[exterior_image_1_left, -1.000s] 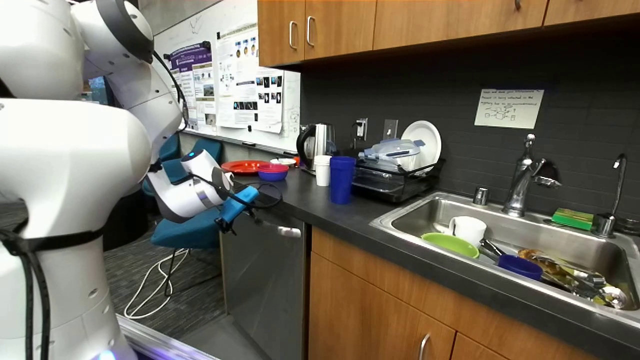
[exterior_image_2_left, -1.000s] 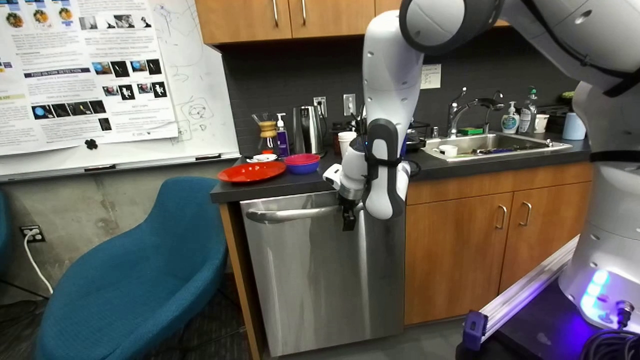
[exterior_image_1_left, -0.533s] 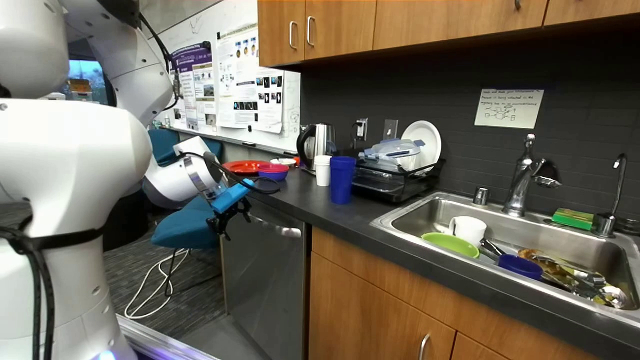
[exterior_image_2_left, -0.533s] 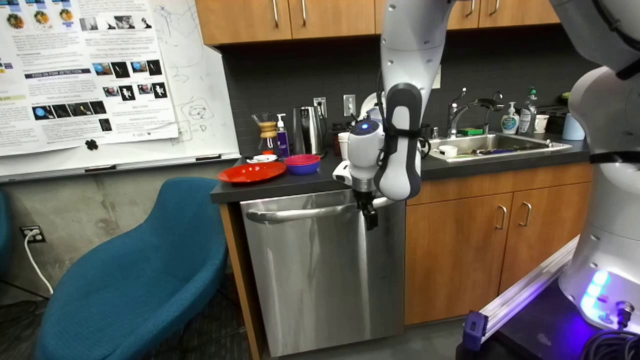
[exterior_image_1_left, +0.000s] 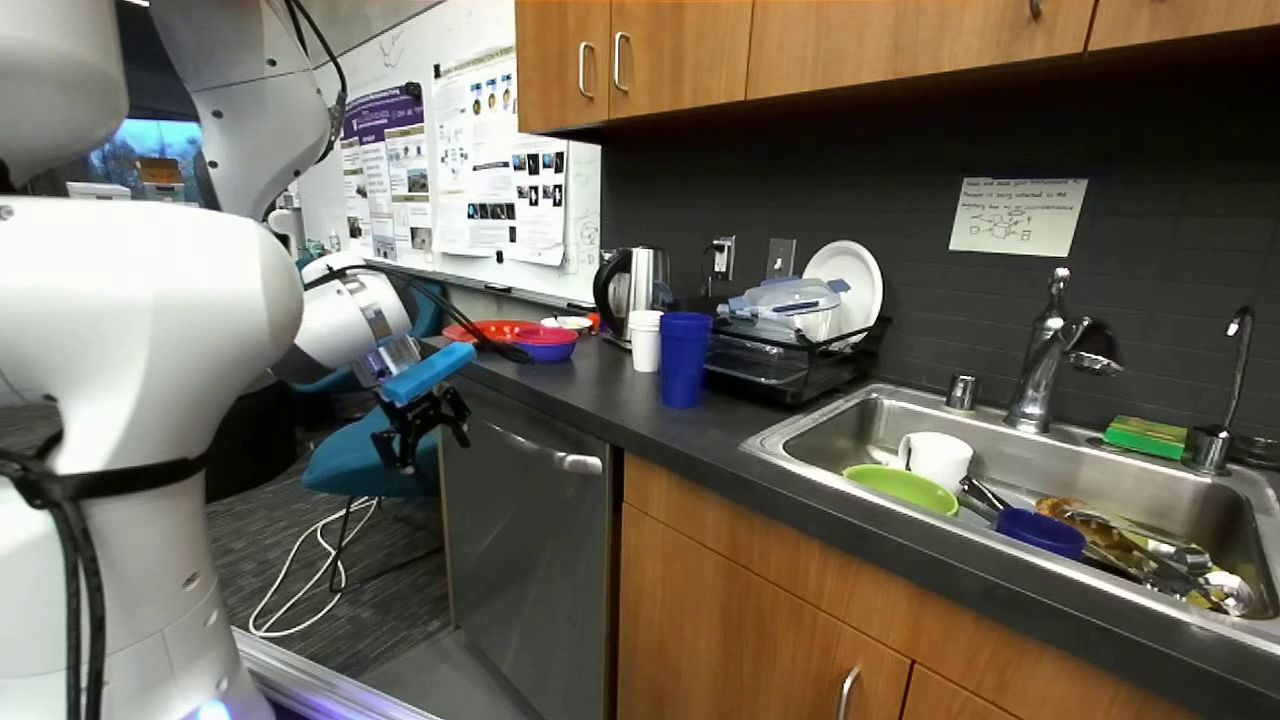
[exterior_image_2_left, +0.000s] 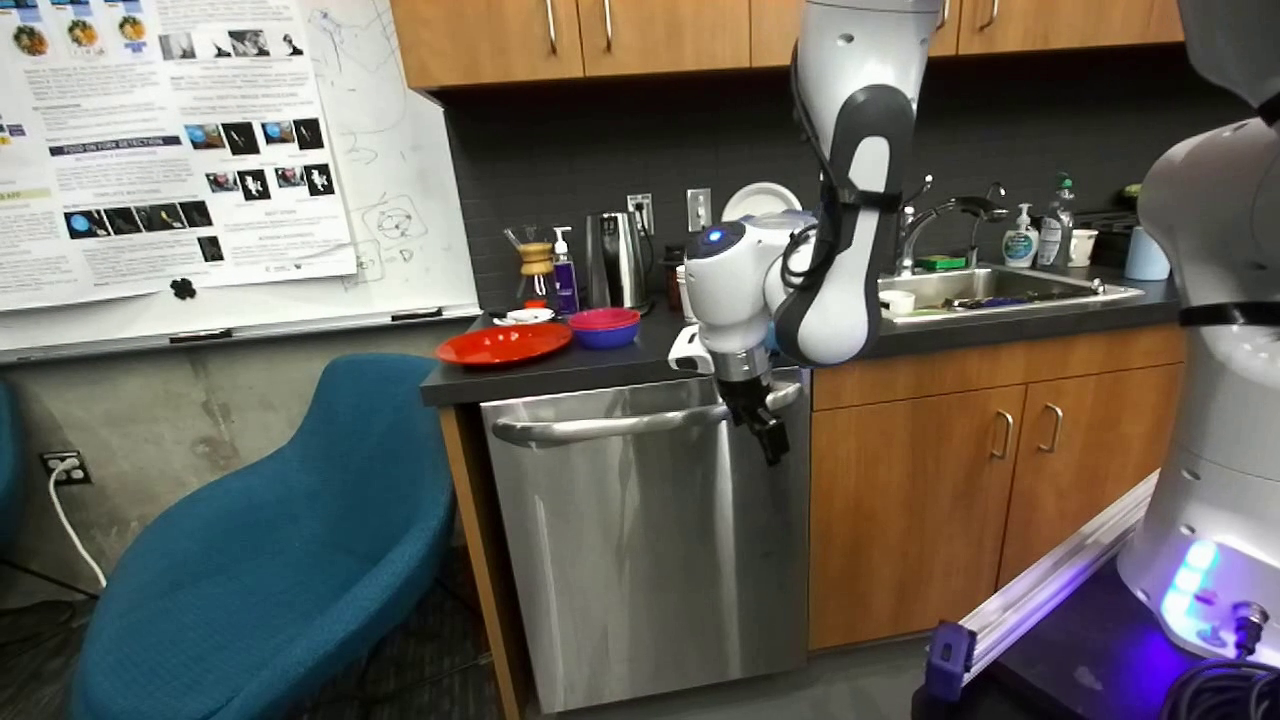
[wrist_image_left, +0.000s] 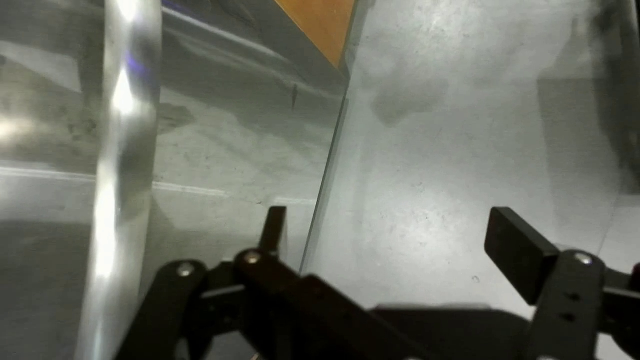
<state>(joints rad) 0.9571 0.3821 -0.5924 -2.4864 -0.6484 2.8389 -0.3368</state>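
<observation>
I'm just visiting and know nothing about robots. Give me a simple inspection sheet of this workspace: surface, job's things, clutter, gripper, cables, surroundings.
Surface: dark countertop, running along to the sink.
Job's things: steel dishwasher, door apparently shut; bar handle across its front.
Clutter: red plate, stacked bowls and tall blue cup on the countertop; white mug and green bowl in the sink.
Gripper: open, nothing held; fingers apart, bar handle off to one side.
Cables: black cables beside the robot's base; white cord plugged into a wall outlet.
Surroundings: blue chair, wooden cabinets, posters on a whiteboard.
</observation>
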